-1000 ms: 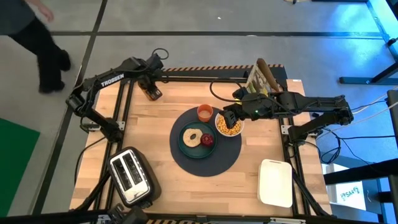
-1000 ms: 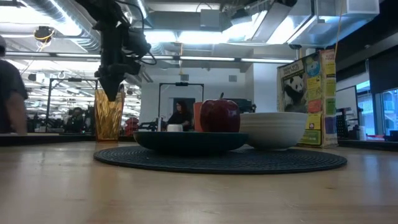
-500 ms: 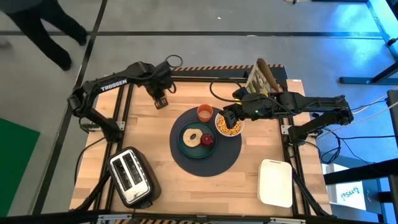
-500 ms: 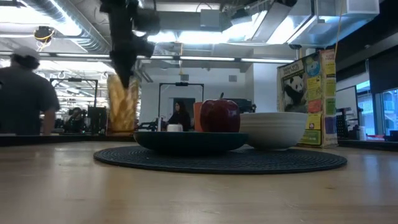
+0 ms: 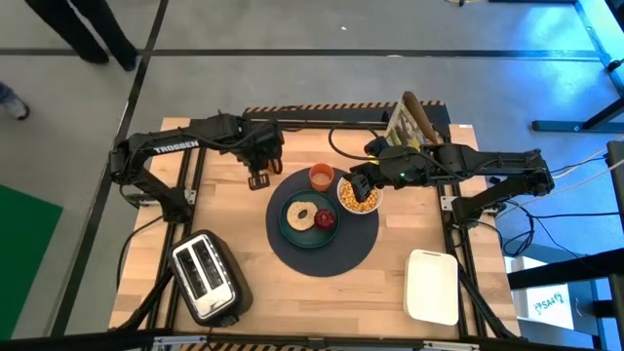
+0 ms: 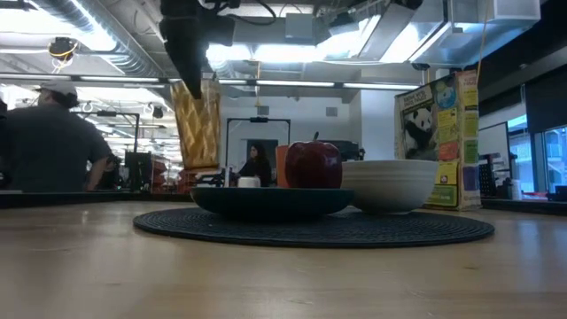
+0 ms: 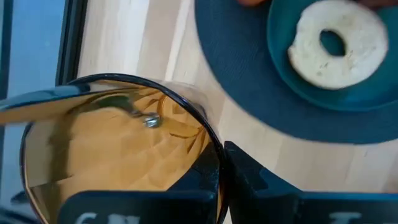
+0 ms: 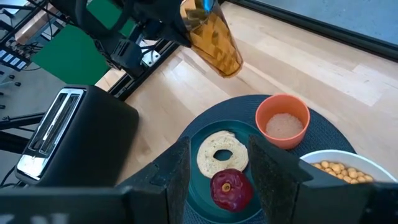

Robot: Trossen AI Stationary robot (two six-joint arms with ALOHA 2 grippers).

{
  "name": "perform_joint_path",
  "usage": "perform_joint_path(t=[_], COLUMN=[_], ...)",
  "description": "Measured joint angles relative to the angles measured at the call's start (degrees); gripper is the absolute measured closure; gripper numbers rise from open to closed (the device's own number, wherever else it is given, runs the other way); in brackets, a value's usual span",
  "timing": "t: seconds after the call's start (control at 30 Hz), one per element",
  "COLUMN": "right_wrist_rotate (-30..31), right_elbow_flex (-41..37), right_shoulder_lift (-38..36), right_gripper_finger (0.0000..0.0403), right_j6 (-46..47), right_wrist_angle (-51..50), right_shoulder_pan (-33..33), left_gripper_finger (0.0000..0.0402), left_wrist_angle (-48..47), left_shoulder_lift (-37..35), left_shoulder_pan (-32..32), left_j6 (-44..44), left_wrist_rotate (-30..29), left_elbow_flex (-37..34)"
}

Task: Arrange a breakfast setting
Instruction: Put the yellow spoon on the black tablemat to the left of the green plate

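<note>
Left gripper [image 5: 259, 168] clamped on glass [image 6: 197, 124], lifted clear of table, just beside mat [image 5: 322, 255]; right gripper [image 5: 357, 182] half-open over bowl [image 5: 359, 196].

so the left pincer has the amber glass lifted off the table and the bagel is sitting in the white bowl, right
Not quite. The bagel lies on the teal plate, beside the red fruit, as the high view shows; the white bowl holds cereal. The left pincer does have the amber glass lifted.
</note>
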Motion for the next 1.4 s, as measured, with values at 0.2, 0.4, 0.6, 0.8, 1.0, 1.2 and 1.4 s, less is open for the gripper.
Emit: perform_joint_path(t=[0.2, 0.4, 0.6, 0.8, 1.0, 1.2, 1.4], right_wrist_rotate=[0.0, 0.0, 0.0, 0.0, 0.0, 0.0, 0.0], right_elbow_flex=[0.0, 0.0, 0.0, 0.0, 0.0, 0.0, 0.0], right_shoulder_lift=[0.0, 0.0, 0.0, 0.0, 0.0, 0.0, 0.0], right_gripper_finger=[0.0253, 0.0253, 0.0253, 0.0253, 0.0253, 0.0253, 0.0253], right_j6=[-0.1, -0.1, -0.1, -0.1, -0.2, -0.3, -0.3], right_wrist_angle=[0.0, 0.0, 0.0, 0.0, 0.0, 0.0, 0.0], right_shoulder_pan=[0.0, 0.0, 0.0, 0.0, 0.0, 0.0, 0.0], left_gripper_finger=[0.0399, 0.0399, 0.0399, 0.0374, 0.0353, 0.0323, 0.0295], left_wrist_angle=[-2.1, -0.8, 3.2, 3.1, 3.4, -0.1, -2.2], left_shoulder_lift=[0.0, 0.9, 1.1, 1.1, 1.1, 1.1, 1.0], left_shoulder_pan=[0.5, 0.8, 4.4, 5.3, 5.3, 5.3, 5.6], left_j6=[-1.6, -2.3, -2.5, -2.6, -2.6, -2.6, 3.3], left_wrist_rotate=[-0.7, 0.2, 0.1, 1.8, 2.1, 2.2, -1.2], left_elbow_flex=[0.0, -2.7, -8.7, -10.4, -10.4, -5.4, 5.1])
